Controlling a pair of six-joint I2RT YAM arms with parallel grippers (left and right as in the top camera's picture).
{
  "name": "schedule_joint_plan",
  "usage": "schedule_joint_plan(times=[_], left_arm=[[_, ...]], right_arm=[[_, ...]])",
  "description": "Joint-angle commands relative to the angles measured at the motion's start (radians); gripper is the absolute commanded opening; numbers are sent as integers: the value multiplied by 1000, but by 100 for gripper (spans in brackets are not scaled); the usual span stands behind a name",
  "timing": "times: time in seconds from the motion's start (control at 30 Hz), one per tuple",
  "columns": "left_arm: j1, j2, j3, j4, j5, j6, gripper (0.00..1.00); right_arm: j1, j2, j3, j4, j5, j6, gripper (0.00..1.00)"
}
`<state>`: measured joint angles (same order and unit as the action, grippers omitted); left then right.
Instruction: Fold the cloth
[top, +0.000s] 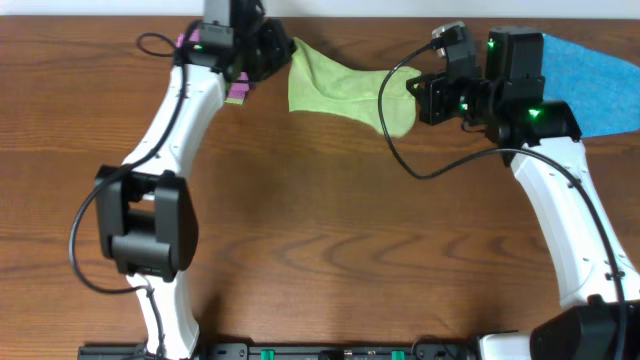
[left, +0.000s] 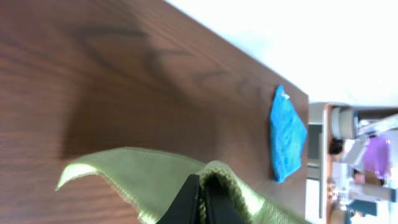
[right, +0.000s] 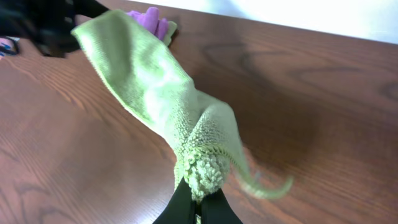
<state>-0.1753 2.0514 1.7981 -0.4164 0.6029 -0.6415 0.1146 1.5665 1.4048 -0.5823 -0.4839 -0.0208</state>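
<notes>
- Hanging between the two arms at the far side of the table (top: 320, 250) is the green cloth (top: 345, 88), stretched left to right and sagging into a narrow waist in the middle.
- The left gripper (top: 278, 50) has the cloth's left end. In the left wrist view its dark fingers (left: 186, 202) are pressed together on a bunched green edge, with a loose flap drooping off to one side.
- The right gripper (top: 415, 92) has the other end. In the right wrist view its fingers (right: 180, 208) are pinched tight on a wadded knot of fabric, and the cloth runs away from it in a twisted band towards the left arm.
- A thin curl of green hem dangles just beside that knot.
- The cloth is up off the wood. Both wrist cameras catch its soft shadow on the tabletop underneath.
- From overhead the left end looks wider and flatter, while the right end fans into a rounded lobe by the gripper.
- A blue cloth (top: 600, 85) lies flat at the far right corner of the table, partly under the right arm and well apart from the green one.
- A purple cloth (top: 238, 92) sits just beside the left arm, near the green cloth's left end.
</notes>
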Motion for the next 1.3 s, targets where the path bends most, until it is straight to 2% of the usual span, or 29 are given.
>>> schedule_joint_plan(times=[0.0, 0.23, 0.37, 0.57, 0.87, 1.03, 1.07, 1.1, 1.13, 1.17, 1.2, 1.27], left_arm=[[5, -48, 18, -98, -8, 99, 6], [-43, -44, 17, -492, -27, 233, 6], [-82, -44, 17, -573, -92, 262, 6], [-108, -44, 17, -680, -90, 271, 6], [-123, -44, 15, -911, -140, 373, 6], [-151, -44, -30, -949, -142, 411, 6], [-158, -44, -44, -949, -141, 414, 6], [-171, -44, -67, -944, -139, 420, 6], [-184, -44, -90, -942, -139, 422, 6], [-192, -44, -106, -941, -139, 422, 6], [-208, -44, -134, -940, -139, 422, 6], [-231, -44, -175, -937, -137, 429, 6]], right_arm=[[5, -10, 1, -43, -7, 8, 2], [6, -10, 1, -340, -11, -30, 1], [7, -10, 1, -412, -9, -46, 1], [11, -10, -18, -494, 13, -77, 1], [43, -10, -105, -574, 13, -90, 2], [74, -10, -162, -589, 12, -89, 3], [81, -10, -171, -590, 12, -89, 14], [89, -10, -179, -590, 11, -89, 36], [96, -10, -182, -593, 9, -89, 63], [101, -10, -182, -594, 9, -89, 75], [105, -10, -182, -592, 9, -89, 82], [109, -10, -182, -586, 9, -89, 82]])
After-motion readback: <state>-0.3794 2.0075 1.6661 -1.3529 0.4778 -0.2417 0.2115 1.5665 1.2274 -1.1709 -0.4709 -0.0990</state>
